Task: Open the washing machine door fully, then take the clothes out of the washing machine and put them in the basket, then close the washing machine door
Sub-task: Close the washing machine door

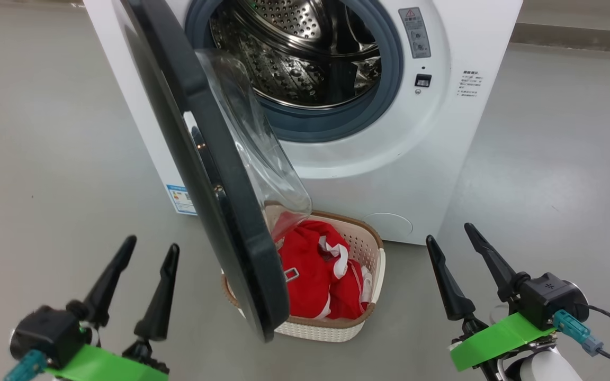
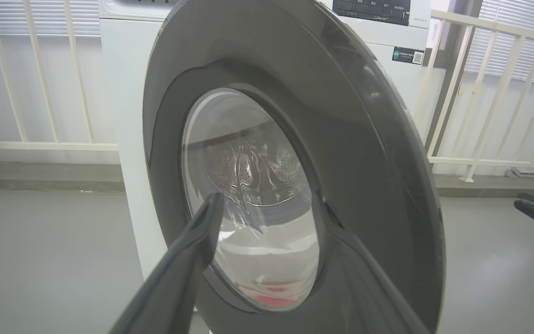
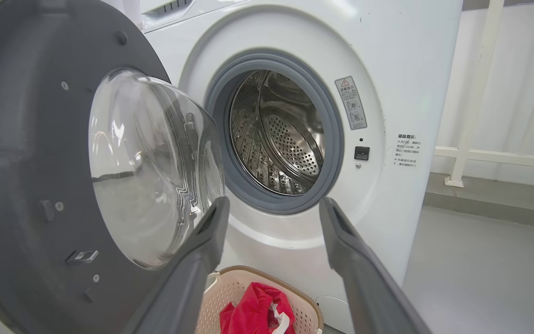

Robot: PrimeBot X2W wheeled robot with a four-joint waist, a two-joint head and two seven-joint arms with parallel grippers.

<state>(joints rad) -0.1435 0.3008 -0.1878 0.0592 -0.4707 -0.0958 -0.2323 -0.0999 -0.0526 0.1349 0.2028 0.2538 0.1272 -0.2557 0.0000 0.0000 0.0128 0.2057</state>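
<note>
left gripper fingers spread, holding nothing, front-left of the washing machine | washing machine door swung half out from machine's left side | basket just before machine's base, clothes inside it | right gripper fingers spread, holding nothing, front-right of machine

Before me, the washing machine has smooth white panels and a shiny perforated steel drum. Its door is glossy black around clear glass. Soft red clothes lie in a cream plastic basket.
</note>
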